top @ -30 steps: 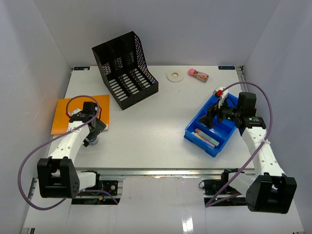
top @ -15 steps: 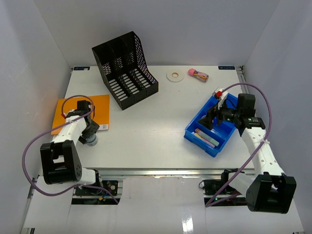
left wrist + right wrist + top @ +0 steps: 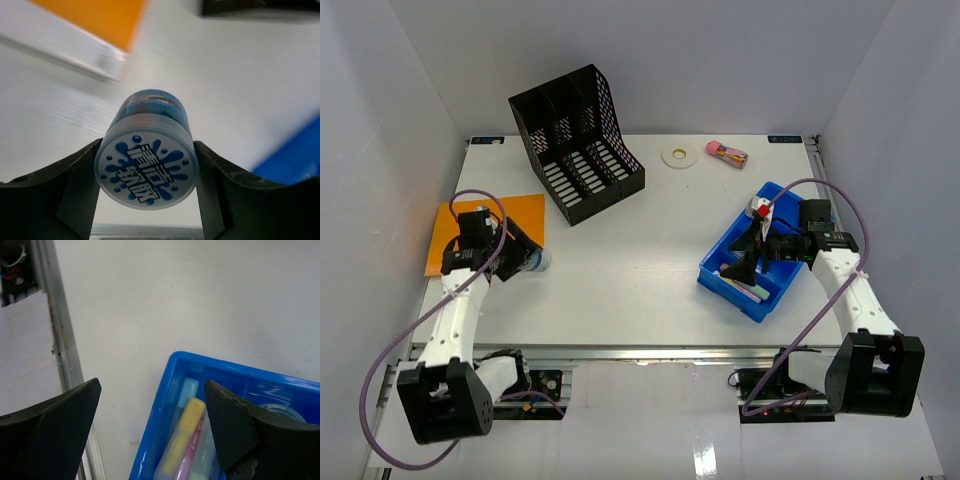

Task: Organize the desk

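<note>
1. Table [image 3: 640,255], white and flat with a metal rail on its near edge, lies between pale grey walls and carries everything.
2. The left claw [image 3: 145,167] is closed part way and pinches a small round jar [image 3: 146,150]. One finger [image 3: 75,185] presses on each side of it.
3. The jar lies sideways with its blue-and-white printed lid toward the wrist camera, just beside the right edge of the orange book [image 3: 450,235].
4. The jar is held clear of the table.
5. The right claw [image 3: 152,410] is spread wide and holds nothing.
6. It hangs over the near end of the blue bin [image 3: 200,360], above the markers [image 3: 187,440] inside it.
</note>
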